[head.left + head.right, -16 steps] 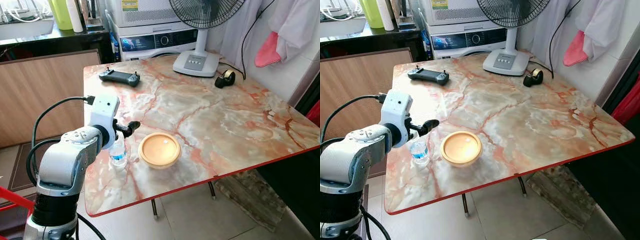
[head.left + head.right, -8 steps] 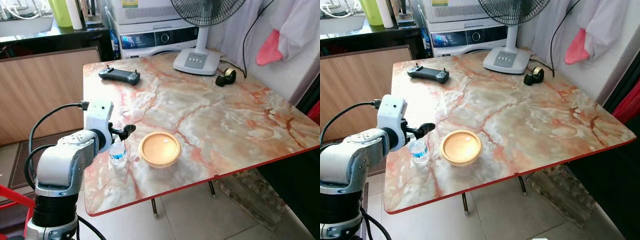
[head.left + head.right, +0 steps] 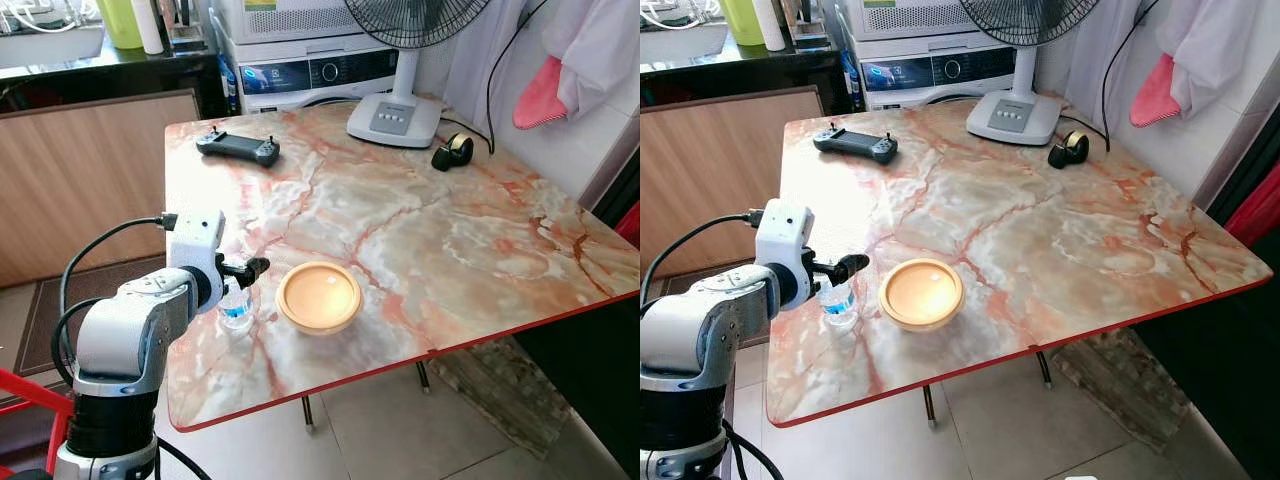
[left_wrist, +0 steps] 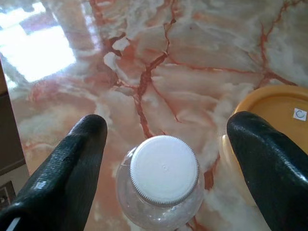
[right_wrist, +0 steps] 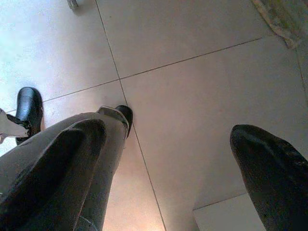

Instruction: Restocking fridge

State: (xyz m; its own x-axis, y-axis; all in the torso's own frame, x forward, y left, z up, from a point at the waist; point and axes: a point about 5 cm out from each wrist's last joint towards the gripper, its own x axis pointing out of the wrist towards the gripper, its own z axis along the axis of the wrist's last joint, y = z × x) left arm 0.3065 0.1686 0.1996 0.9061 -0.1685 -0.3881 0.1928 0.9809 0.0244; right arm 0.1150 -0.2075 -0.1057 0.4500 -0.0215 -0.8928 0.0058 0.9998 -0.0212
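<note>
Head views
Left gripper: raised over the near left part of the marble table, fingers spread, nothing held.
Water bottle: small, clear, blue label, upright on the table just below the gripper, about 9 o'clock from the bowl.
Orange bowl: just beside the bottle, at its 3 o'clock, apart from it.
Black controller: far left part of the table, about 12 o'clock from the bottle, well apart.
Fan base: white, at the far edge, about 1 o'clock from the bowl.
Tape roll: black, near the fan base at its 4 o'clock.
Washing machine: behind the table's far edge.

Left wrist view
Fingers: wide apart, one on each side of the bottle, neither touching it.
Bottle cap: white, ribbed, seen from above, between the fingers.
Bowl rim: beside the bottle, partly behind one finger.

Right wrist view
Right gripper: hangs over the tiled floor, fingers wide apart, holding nothing.
Person's leg: grey, ending in a black foot, partly behind one finger.
</note>
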